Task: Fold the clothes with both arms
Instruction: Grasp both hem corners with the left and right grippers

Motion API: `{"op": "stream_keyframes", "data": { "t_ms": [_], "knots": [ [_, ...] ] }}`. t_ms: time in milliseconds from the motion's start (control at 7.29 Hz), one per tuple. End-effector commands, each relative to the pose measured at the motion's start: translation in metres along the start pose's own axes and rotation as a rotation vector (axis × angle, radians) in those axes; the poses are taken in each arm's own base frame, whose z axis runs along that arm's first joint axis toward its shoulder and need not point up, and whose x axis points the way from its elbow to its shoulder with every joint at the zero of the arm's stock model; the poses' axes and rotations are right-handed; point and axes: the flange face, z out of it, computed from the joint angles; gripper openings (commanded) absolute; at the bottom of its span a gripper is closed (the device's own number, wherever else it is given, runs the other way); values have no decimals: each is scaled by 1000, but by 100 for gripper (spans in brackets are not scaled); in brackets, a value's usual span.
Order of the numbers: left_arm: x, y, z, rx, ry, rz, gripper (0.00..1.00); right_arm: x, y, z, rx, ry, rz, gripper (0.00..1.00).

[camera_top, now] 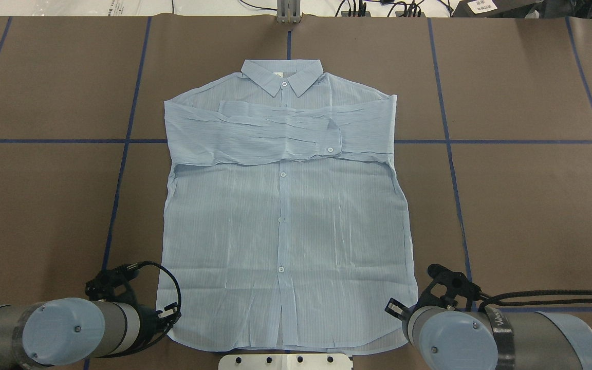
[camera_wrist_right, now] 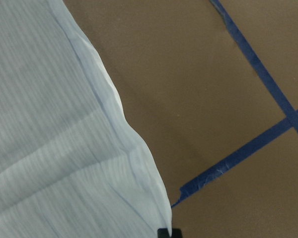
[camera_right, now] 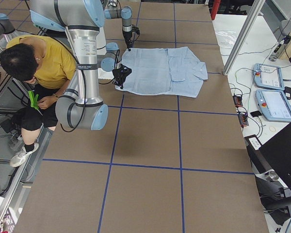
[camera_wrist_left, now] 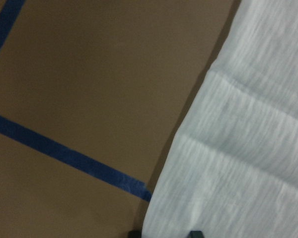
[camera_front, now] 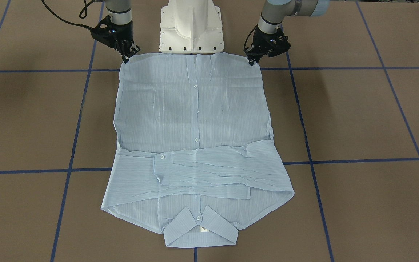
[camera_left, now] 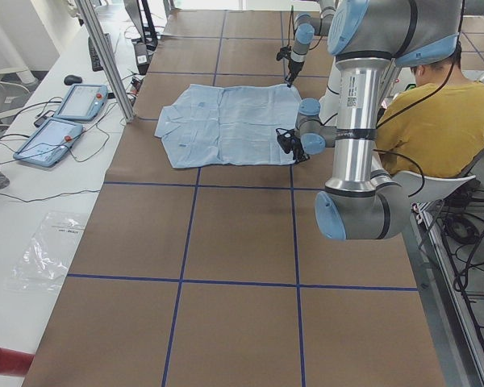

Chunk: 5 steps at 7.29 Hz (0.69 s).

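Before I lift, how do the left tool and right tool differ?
The left tool sits at the left hem corner of the shirt; the right tool at the opposite corner. In the wrist views, fabric runs between the left tool's tips, but only the corner's point reaches the right tool's. Both are low at the hem; the left is partly open, closing or not, I cannot tell; the right is shut.

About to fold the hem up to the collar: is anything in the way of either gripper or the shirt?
Nothing visible. The left gripper and right gripper sit at the bottom corners of the shirt; only its folded sleeves lie flat before the collar.
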Motion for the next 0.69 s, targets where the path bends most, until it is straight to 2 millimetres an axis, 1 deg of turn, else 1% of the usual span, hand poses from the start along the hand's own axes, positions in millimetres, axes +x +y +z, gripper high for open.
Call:
{"op": "stream_keyframes", "data": {
  "t_ms": [0,137,275,412,549],
  "knots": [
    [4,2,-12,-13,11,-5,0,0,-1,-1,1,-1,2,0],
    [9,6,-30,-28,31,-3,0,-1,-6,-4,3,-8,8,0],
    [17,8,-53,-51,62,-5,0,-3,-13,-15,2,-28,22,0],
    [26,13,-85,-87,111,-1,0,-7,-24,-28,10,-57,41,0],
    [44,-19,-108,-73,162,-44,0,-15,-51,-47,30,-101,89,0]
  ]
}}
